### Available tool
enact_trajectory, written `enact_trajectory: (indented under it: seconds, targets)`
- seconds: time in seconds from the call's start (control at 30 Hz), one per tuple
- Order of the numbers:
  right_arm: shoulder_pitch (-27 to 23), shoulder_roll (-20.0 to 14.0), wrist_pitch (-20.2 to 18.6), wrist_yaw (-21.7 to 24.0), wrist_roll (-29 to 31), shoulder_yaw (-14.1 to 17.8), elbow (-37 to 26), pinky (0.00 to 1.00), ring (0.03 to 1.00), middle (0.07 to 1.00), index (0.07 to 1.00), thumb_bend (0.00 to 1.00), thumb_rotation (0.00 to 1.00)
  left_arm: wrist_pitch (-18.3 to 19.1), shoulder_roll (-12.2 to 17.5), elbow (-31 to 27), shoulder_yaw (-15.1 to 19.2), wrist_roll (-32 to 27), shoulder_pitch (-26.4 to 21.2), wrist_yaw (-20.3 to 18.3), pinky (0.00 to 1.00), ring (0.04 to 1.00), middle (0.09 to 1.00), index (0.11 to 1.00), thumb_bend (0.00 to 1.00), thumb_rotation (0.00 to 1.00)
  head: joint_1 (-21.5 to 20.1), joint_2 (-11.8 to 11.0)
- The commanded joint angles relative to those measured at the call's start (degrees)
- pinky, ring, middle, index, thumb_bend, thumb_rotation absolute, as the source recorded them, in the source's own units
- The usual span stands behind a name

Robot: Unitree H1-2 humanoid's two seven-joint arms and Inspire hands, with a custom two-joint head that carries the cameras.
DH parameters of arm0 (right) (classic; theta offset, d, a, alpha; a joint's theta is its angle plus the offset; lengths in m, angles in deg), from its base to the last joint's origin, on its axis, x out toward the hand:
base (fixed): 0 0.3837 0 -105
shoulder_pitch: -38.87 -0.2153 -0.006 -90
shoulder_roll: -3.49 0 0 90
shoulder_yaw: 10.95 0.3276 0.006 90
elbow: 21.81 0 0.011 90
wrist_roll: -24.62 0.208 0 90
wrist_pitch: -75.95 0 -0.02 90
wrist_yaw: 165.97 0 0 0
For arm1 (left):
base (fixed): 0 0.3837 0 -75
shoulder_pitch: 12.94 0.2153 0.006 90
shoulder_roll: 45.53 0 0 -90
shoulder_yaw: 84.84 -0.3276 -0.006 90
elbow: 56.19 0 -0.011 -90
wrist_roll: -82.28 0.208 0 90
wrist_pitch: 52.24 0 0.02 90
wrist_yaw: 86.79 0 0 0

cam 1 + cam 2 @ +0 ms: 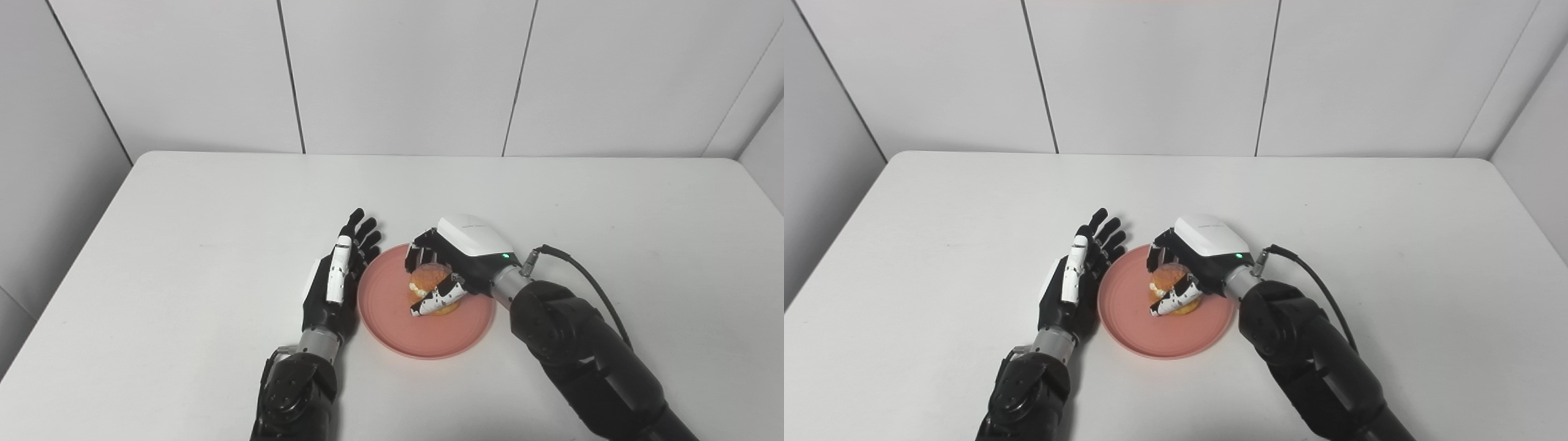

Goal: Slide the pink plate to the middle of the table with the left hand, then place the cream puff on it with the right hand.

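Note:
The pink plate [392,318] lies on the white table near its middle, close to the front. A golden cream puff [429,278] with white filling sits over the plate's centre. My right hand [456,263] is shut on the cream puff, thumb across its front and fingers curled behind it; I cannot tell whether the puff rests on the plate. My left hand [340,275] stands open on edge, fingers straight, right beside the plate's left rim and holding nothing.
The white table [184,245] stretches bare to the left, right and back. White wall panels [398,73] rise behind the table's far edge. A black cable [588,278] loops off the right wrist.

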Motion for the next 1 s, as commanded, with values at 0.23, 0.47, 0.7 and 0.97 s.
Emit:
enact_trajectory:
  seconds: [0.23, 0.47, 0.7, 0.97]
  targets:
    - [-1.63, -0.34, 1.78, 0.55, -2.62, -0.33, -3.63, 0.41, 0.513, 0.579, 0.492, 0.52, 0.15, 4.0, -0.2, 1.21, -0.15, -0.02, 1.2, 0.49, 0.91, 0.917, 0.909, 0.914, 0.43, 1.0, 0.0, 0.1]
    - [-1.76, -1.5, 1.85, 2.83, -4.44, -0.91, -5.53, 0.47, 0.623, 0.677, 0.677, 0.79, 0.33, 4.23, -0.22, 1.18, -0.19, 0.21, 1.13, 0.79, 0.9, 0.919, 0.909, 0.915, 0.43, 1.0, -0.07, 0.04]
    - [-2.14, -2.49, 1.93, 6.2, -4.59, -0.79, -7.0, 0.53, 0.703, 0.755, 0.813, 0.82, 0.45, 4.15, -0.01, 1.29, -0.29, 0.21, 1.11, 0.51, 0.91, 0.918, 0.906, 0.914, 0.43, 1.0, -0.22, -0.01]
    - [-2.22, -2.75, 2.3, 7.01, -4.61, -0.28, -7.76, 0.52, 0.693, 0.793, 0.851, 0.85, 0.52, 3.97, -0.03, 1.37, -0.13, -0.33, 1.13, 0.25, 0.92, 0.924, 0.913, 0.919, 0.42, 1.0, -0.31, -0.14]
